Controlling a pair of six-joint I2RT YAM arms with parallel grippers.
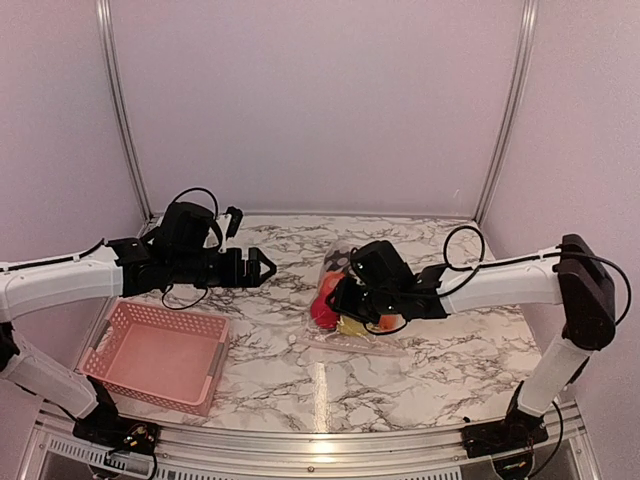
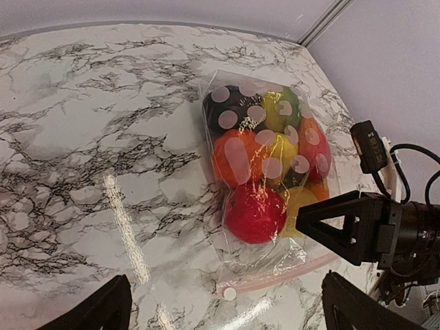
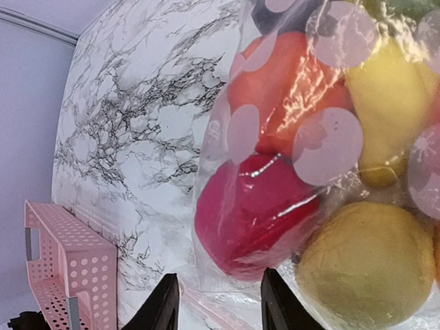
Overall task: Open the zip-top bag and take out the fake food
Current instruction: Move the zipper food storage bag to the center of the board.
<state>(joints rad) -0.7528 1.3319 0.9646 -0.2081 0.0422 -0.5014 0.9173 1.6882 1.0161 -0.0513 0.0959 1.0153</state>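
Note:
The zip-top bag (image 1: 345, 310) lies on the marble table, packed with fake food: a red apple (image 2: 254, 213), an orange pumpkin (image 2: 234, 155), yellow pieces (image 3: 364, 265), a dark one at the far end. Its pink zip strip (image 2: 295, 273) with a white slider (image 2: 229, 293) points toward the table's near edge. My right gripper (image 3: 218, 306) hovers low over the apple end, jaws apart, with only loose bag film and the zip strip showing between them. One of its fingers (image 2: 330, 223) shows black beside the bag. My left gripper (image 1: 268, 268) hangs wide open left of the bag, holding nothing.
A pink mesh basket (image 1: 145, 392) sits at the front left of the table, also at the left edge of the right wrist view as the basket (image 3: 69, 275). Purple walls with metal posts close in the back and sides.

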